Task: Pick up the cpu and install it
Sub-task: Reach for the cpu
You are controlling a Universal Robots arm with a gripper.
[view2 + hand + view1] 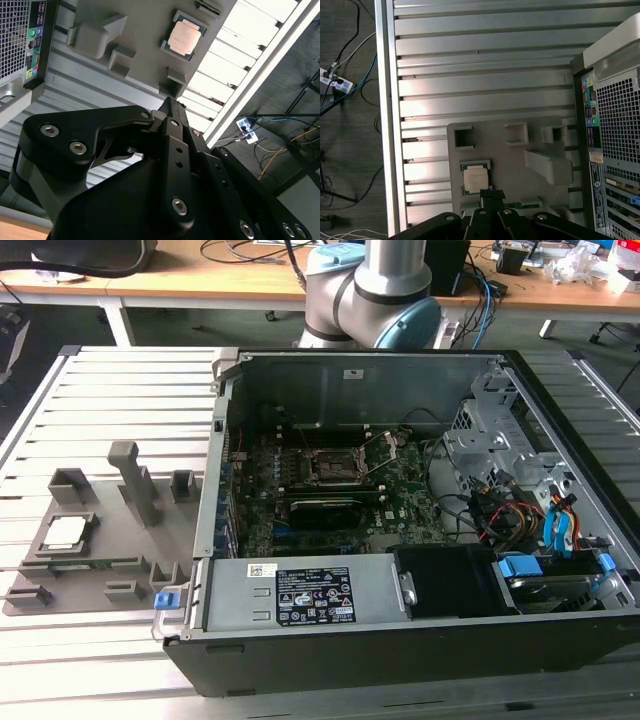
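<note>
The cpu (65, 532), a small square chip with a silvery top, lies flat in a recess of the grey fixture tray (100, 575) on the exterior view's left. Both wrist views look down on the cpu (186, 36) (475, 178) from well above. My black gripper (170, 102) (491, 194) hangs over the tray with its fingertips together and nothing between them, clear of the chip. The dark metal-framed socket (335, 466) sits on the motherboard inside the open computer case (400, 650). The arm (375, 290) rises behind the case.
The tray carries raised grey blocks, one a tall post (130, 475), and a green memory stick (75, 562) beside the cpu. The case wall (212, 500) stands between tray and socket. The slatted metal table (485, 65) ends at an edge (385, 125) with cables on the floor beyond.
</note>
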